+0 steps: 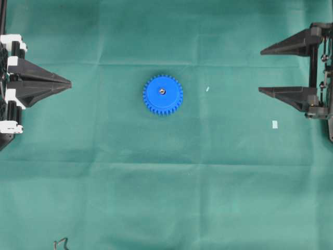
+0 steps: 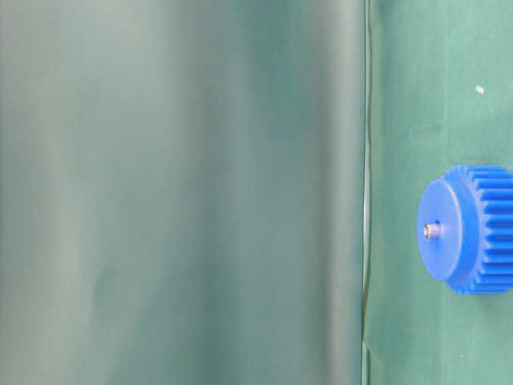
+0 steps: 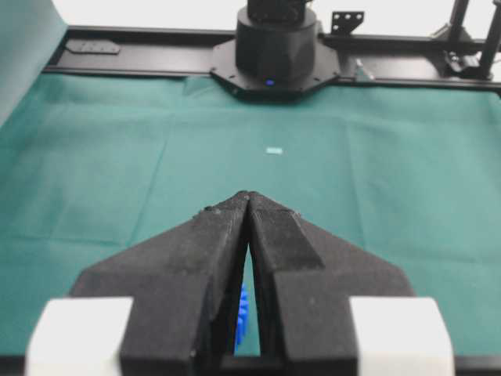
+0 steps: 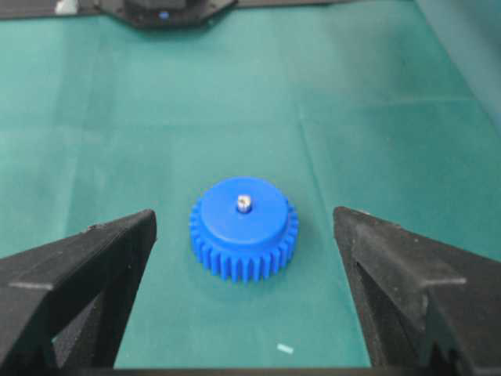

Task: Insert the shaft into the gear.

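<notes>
We see the shaft seemingly upright in the gear, dead ahead between the right gripper's spread jaws; left gripper pressed together.

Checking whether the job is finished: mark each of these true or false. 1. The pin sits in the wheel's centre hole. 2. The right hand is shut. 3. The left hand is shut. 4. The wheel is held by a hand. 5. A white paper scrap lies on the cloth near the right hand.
1. True: the pin stands in the centre of the blue wheel.
2. False: the right hand is open, its fingers wide apart.
3. True: the left hand has its fingertips together.
4. False: the wheel lies free on the green cloth, both hands well away from it.
5. True: the paper scrap lies beside the right hand.
</notes>
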